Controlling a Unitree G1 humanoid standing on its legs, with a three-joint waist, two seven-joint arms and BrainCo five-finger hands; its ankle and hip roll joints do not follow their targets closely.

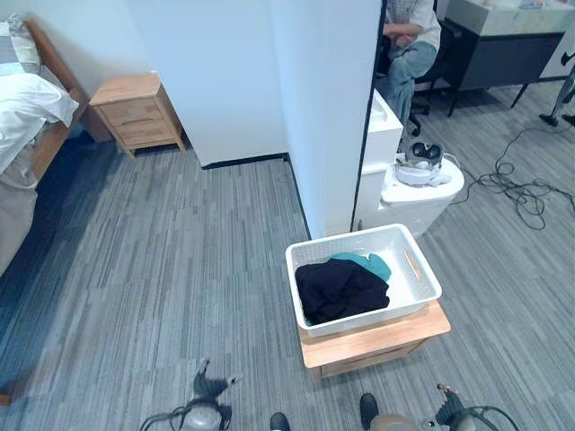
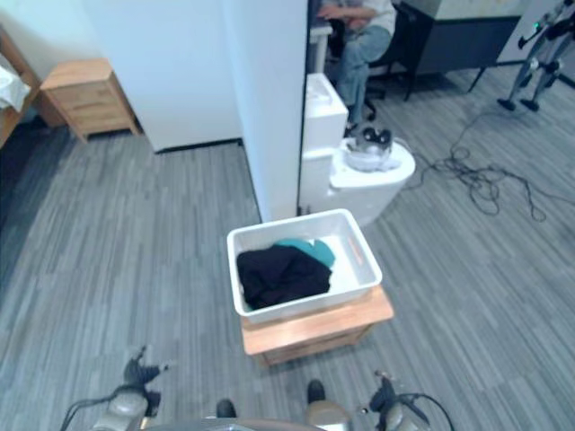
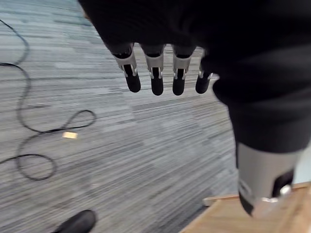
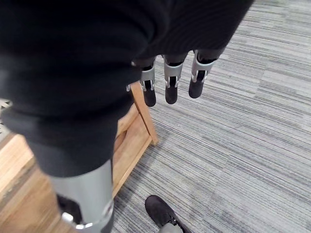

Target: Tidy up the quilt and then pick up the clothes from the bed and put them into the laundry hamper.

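Clothes (image 1: 340, 288) lie in hamper (image 1: 420, 284), beyond both empty hands (image 3: 154, 73).

Even, bright indoor light falls from overhead, shadows staying soft on the grey floor (image 1: 180, 269). The white partition wall (image 1: 260, 81) glows without glare. Straight lines bow near the edges.

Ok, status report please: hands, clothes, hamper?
Left hand open, right hand open, both empty. Black and teal clothes inside white hamper. Nothing blocking.
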